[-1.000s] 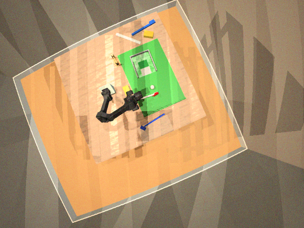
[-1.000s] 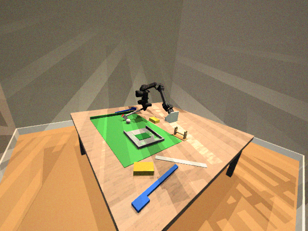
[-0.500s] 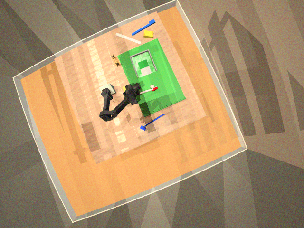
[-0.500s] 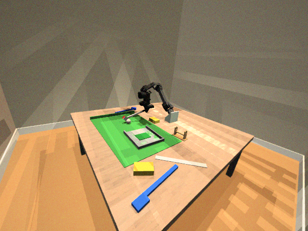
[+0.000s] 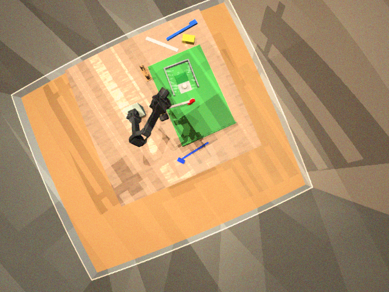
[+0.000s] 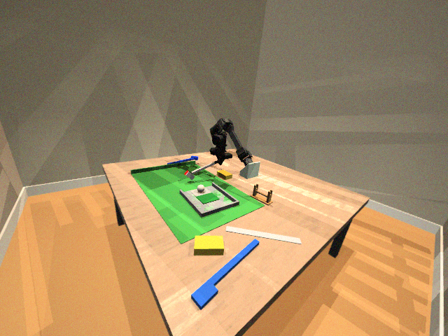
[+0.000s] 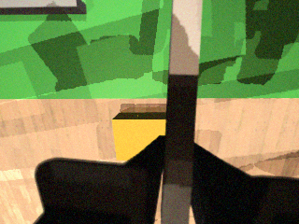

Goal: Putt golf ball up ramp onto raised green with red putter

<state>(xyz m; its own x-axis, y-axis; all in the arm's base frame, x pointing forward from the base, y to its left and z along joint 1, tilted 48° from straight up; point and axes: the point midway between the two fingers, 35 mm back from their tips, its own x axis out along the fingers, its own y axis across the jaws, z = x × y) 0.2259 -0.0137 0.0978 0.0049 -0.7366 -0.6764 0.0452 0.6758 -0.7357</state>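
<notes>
My gripper (image 5: 168, 107) (image 6: 218, 162) (image 7: 171, 141) is shut on the grey shaft of the red putter (image 5: 180, 104) (image 6: 202, 168) (image 7: 183, 42) at the near edge of the green mat (image 5: 216, 109) (image 6: 162, 202) (image 7: 93, 28). The putter's red head (image 5: 191, 101) (image 6: 188, 174) hangs just over the mat, pointing away from the arm. The white golf ball (image 5: 184, 85) (image 6: 200, 187) sits on the pale grey part at the open side of the raised platform (image 5: 175, 83) (image 6: 220, 208), beside its dark green square (image 5: 179, 78) (image 6: 207, 197). The ball is clear of the putter head.
A yellow block (image 6: 225, 174) (image 7: 137, 137) lies just under my gripper beside the mat. A second yellow block (image 5: 188, 38) (image 6: 208, 244), a white strip (image 5: 161, 44) (image 6: 263, 234), two blue putters (image 5: 192, 152) (image 5: 182, 30) (image 6: 224, 273) and a small wooden rack (image 5: 144, 72) (image 6: 262, 194) lie around the mat.
</notes>
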